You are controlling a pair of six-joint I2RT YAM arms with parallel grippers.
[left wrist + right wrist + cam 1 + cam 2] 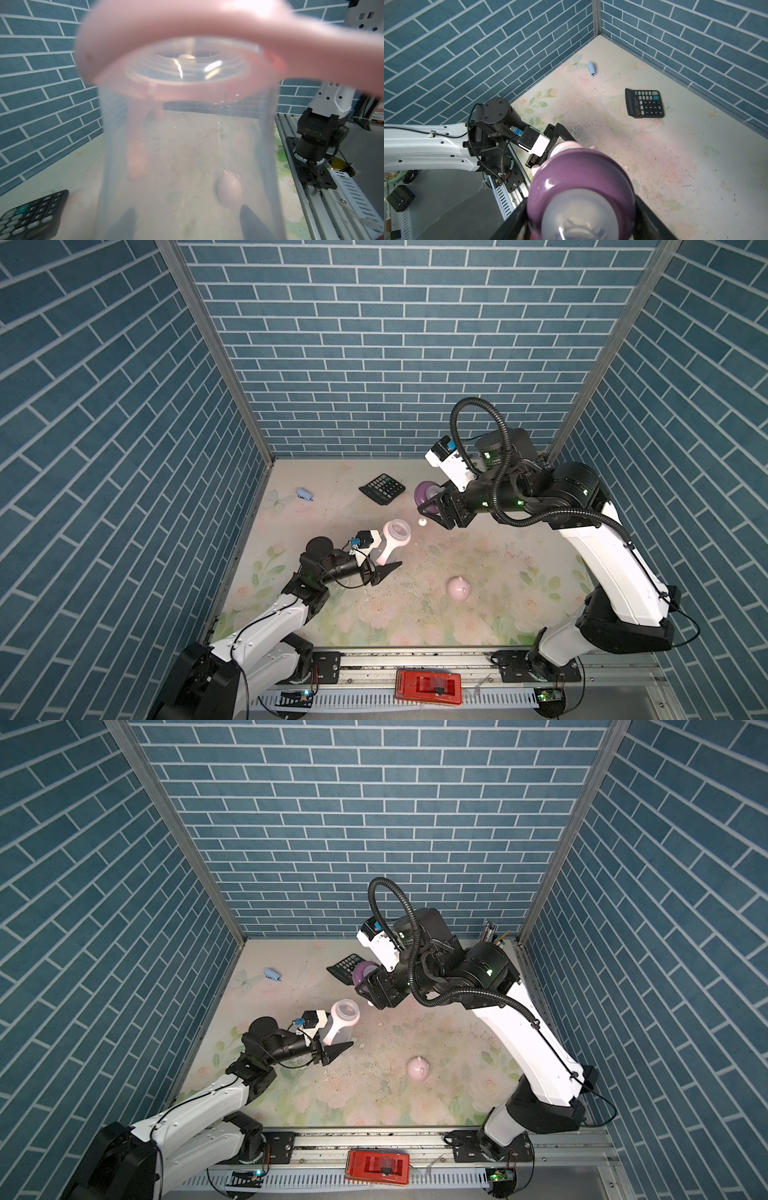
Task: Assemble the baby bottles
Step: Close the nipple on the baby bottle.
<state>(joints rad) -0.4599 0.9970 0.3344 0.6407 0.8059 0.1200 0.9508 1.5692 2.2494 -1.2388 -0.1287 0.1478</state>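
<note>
Cap first, nearest the front edge: the pink eared dome cap (pixel 458 588) sits alone on the worktop (pixel 519 572), well apart from both arms. Further in, the left hand (pixel 384 559) is clamped on the translucent bottle body (pixel 400 536), with the pink handle ring (pixel 187 27) seated round its neck and the mouth bare. Beyond that, the right hand (pixel 430 508) grips the purple collar (pixel 424 494) by its sides, near the bottle mouth but not yet over it. The danger, I'd say: the white straw tip (pixel 422 522) hanging below could snag the rim. A tilted collar could also cross-thread and twist the smooth bottle in its grip. At the back lie a calculator (pixel 382 488) and a small blue item (pixel 304 494). Count: one body, one ring, one collar, one cap, one calculator, one blue item, two hands.
</note>
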